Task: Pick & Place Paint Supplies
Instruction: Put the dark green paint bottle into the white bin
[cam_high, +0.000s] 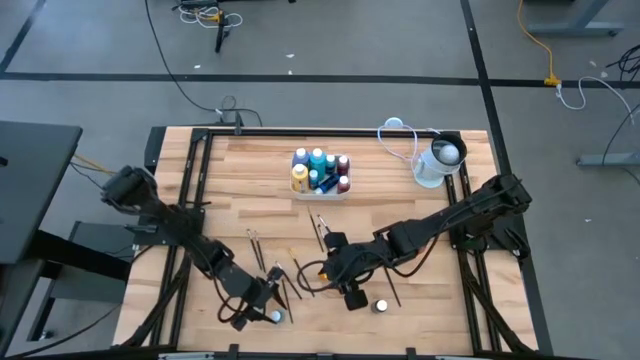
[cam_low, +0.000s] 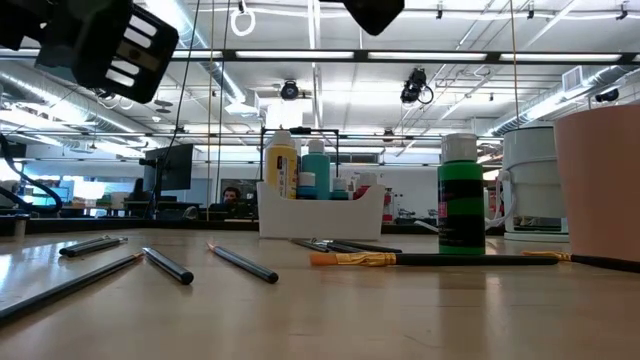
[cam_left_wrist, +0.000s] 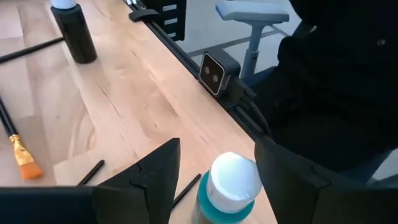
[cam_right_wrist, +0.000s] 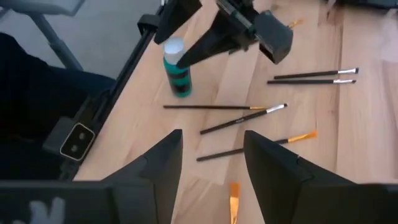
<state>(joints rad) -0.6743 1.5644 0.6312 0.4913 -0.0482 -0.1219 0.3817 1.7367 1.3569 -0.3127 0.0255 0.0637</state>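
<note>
Left tool (cam_left_wrist: 211, 180) is straddling the teal bottle (cam_left_wrist: 227, 190) at the tabletop's (cam_high: 400, 220) six o'clock edge, fingers spread, not gripping. It looks light, rigid, slick and tippy; best clamped low on its body. Right tool (cam_right_wrist: 208, 158), spread and empty, is hovering over brushes (cam_right_wrist: 242, 123).

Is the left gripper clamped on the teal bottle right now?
No, the left gripper is open, its fingers standing clear on either side of the upright teal bottle.
</note>
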